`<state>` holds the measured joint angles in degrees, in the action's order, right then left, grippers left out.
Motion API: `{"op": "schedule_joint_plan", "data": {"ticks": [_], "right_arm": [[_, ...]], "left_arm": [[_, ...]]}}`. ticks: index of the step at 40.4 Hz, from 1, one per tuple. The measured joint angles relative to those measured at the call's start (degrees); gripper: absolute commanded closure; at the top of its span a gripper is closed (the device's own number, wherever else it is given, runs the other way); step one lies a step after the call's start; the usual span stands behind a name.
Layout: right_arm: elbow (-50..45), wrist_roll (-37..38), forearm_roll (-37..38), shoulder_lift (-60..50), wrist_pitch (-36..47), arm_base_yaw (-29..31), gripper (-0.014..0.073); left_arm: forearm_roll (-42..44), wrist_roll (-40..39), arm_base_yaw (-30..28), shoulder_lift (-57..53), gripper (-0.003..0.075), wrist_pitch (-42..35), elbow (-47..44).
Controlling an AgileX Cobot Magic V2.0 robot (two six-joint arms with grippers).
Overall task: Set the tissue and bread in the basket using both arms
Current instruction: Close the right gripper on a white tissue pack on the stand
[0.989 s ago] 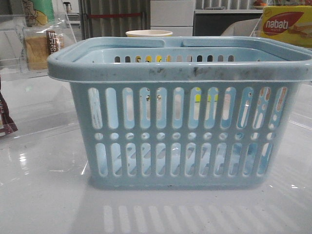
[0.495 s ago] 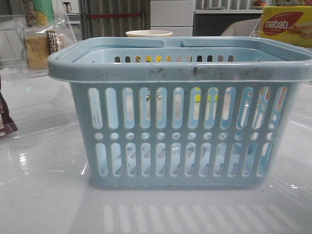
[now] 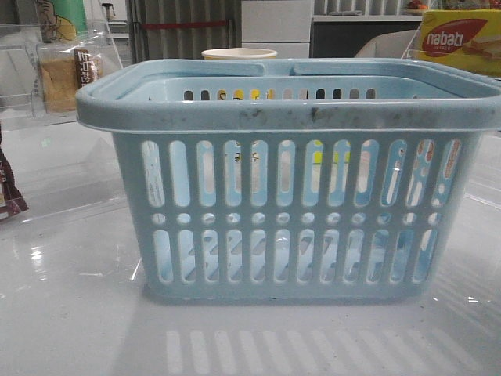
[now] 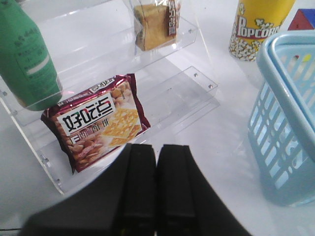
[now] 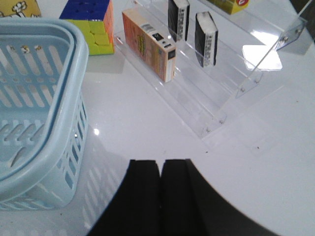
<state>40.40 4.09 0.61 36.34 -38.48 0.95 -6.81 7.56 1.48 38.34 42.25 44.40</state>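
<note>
Status: nothing loaded yet. Basket [image 3: 297, 188] stands on the surface, apparently empty (floor only partly visible). Bread [image 4: 155, 24] sits on the clear shelf left of the basket; tissue [image 5: 205, 39] on the shelf right of it. My left gripper [image 4: 157, 189] and right gripper [image 5: 160, 196] are both clenched, holding nothing.
</note>
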Motion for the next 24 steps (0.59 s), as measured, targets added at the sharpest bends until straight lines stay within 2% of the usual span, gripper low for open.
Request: {"op": "schedule_joint_plan", "data": {"ticks": [3,5,10,12,15,24], "right_arm": [[-0.10,0.00,0.00,1.79,-0.36,0.00,0.0503],[-0.10,0.00,0.00,3.07,-0.63,0.00,0.0447],[-0.10,0.00,0.00,5.65,-1.04,0.00,0.0237],[-0.10,0.00,0.00,6.54,-1.04,0.00,0.0165],[-0.10,0.00,0.00,7.90,-1.04,0.00,0.0102],[-0.10,0.00,1.38,12.58,2.39,0.00,0.0093]], "left_arm": [[0.00,0.00,0.00,1.07,0.0545,0.13,0.00],[0.00,0.00,0.00,1.50,0.0465,0.13,0.00],[0.00,0.17,0.00,2.01,0.0243,0.13,-0.09],[0.00,0.38,0.00,2.11,0.0211,0.13,-0.09],[0.00,0.54,0.00,2.23,0.0212,0.13,-0.09],[0.00,0.64,0.00,2.23,0.0213,0.13,-0.09]]}}
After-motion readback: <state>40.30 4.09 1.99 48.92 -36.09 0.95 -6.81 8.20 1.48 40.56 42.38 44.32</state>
